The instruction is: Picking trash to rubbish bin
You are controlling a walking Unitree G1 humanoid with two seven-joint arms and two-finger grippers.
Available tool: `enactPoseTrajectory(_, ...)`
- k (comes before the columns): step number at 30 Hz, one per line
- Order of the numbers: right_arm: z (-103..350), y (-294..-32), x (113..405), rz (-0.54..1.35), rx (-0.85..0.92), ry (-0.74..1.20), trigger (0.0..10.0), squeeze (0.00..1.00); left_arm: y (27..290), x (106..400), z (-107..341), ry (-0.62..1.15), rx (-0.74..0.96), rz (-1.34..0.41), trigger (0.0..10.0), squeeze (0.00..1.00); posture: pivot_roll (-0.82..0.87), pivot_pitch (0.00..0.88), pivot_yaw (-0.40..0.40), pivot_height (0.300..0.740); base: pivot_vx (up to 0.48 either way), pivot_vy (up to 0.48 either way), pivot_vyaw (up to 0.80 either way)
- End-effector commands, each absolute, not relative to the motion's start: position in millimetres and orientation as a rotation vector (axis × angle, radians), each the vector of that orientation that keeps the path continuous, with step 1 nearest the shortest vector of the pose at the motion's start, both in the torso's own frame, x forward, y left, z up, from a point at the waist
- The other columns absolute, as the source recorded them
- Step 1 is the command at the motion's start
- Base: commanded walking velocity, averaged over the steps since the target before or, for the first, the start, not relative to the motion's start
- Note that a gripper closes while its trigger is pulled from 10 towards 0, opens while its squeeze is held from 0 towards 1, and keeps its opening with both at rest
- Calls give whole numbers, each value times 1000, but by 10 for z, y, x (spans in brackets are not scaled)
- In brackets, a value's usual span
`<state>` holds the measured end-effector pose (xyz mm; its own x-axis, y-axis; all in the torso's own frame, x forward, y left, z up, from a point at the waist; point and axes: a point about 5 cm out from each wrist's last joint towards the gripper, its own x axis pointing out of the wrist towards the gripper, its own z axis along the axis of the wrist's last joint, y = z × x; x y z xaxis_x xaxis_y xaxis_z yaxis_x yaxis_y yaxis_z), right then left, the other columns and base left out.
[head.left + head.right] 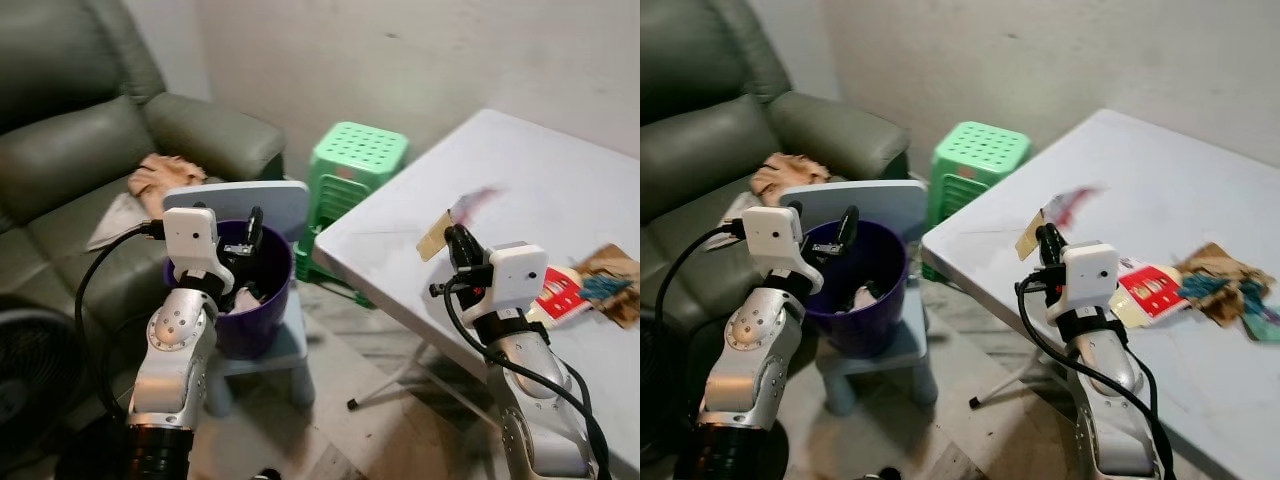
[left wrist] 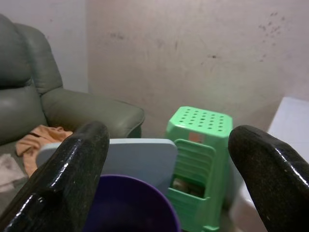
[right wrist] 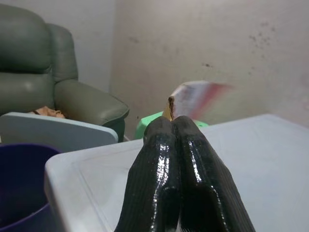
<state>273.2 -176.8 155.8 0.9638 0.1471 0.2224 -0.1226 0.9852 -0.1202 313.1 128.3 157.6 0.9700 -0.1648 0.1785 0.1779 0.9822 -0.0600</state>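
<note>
From the head camera, the right gripper [image 1: 452, 237] is raised over the near corner of the white table [image 1: 520, 170], its two black fingers pressed together on a flat wrapper [image 1: 455, 220] that sticks up above the fingertips; the wrapper is motion-blurred, pale tan at the bottom with white and red toward the top, and what it once packed cannot be made out. Further along the table lie a red and white packet [image 1: 560, 296] and, beyond it, crumpled brown and blue wrappers [image 1: 610, 282]. The left gripper [image 1: 252, 232] hangs over the rim of the purple bin [image 1: 262, 300], which already holds some pale rubbish [image 1: 244, 297] and stands on a small light-blue chair [image 1: 272, 352]. Behind the chair is a green plastic stool [image 1: 355, 170], and to the robot's left a grey-green sofa [image 1: 70, 150] carries an orange cloth [image 1: 160, 180].

The left wrist view looks between two widely spread fingers [image 2: 72, 179] with nothing between them, onto the bin's purple rim [image 2: 130, 203], the chair's backrest [image 2: 140, 154], the green stool [image 2: 198, 159] and the sofa arm [image 2: 91, 108].

The right wrist view shows the fingers [image 3: 159, 179] closed tight side by side, the blurred wrapper [image 3: 193, 96] pinched at their tips, the table edge [image 3: 87, 179] just below, and the bin [image 3: 21, 188] lower down beside the table's corner
</note>
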Motion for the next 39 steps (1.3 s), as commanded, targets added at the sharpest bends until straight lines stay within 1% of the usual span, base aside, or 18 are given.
enactPoseTrajectory(1, 1584, -1722, 2753, 161, -96, -248, 10000, 0, 1350, 3138, 1571, -170, -61, -149, 10000, 0, 21, 22, -50, 740, 0, 0, 800)
enactPoseTrajectory(8, 1584, -1731, 2784, 174, -101, -243, 10000, 0, 1348, 3149, 1569, -159, -78, -143, 10000, 0, 30, 20, -58, 740, 0, 0, 800)
enactPoseTrajectory(12, 1590, -1744, 2800, 181, -103, -241, 10000, 0, 1334, 3155, 1571, -159, -42, -144, 10000, 0, 34, 35, -64, 740, 0, 0, 800)
enactPoseTrajectory(19, 1593, -1778, 2811, 174, -107, -239, 10000, 0, 1323, 3157, 1587, -167, -32, -137, 10000, 0, 33, 46, -64, 740, 0, 0, 800)
enactPoseTrajectory(22, 1601, -1752, 2806, 192, -106, -247, 10000, 0, 1307, 3160, 1581, -164, -25, -140, 10000, 0, 31, 47, -64, 740, 0, 0, 800)
enactPoseTrajectory(23, 1595, -1744, 2803, 195, -64, -244, 10000, 0, 1302, 3160, 1581, -164, -23, -143, 10000, 0, 31, 47, -64, 740, 0, 0, 0)
enactPoseTrajectory(25, 1602, -1739, 2797, 207, -35, -247, 10000, 0, 1296, 3163, 1587, -168, -20, -146, 10000, 0, 27, 52, -64, 740, 0, 0, 0)
enactPoseTrajectory(34, 1593, -1769, 2797, 212, -43, -236, 10000, 0, 1281, 3175, 1598, -166, -43, -171, 10000, 0, 24, 61, -61, 740, 0, 0, 0)
enactPoseTrajectory(39, 1590, -1774, 2804, 211, -34, -235, 10000, 0, 1285, 3175, 1614, -175, -48, -172, 10000, 0, 26, 62, -62, 740, 369, 0, 0)
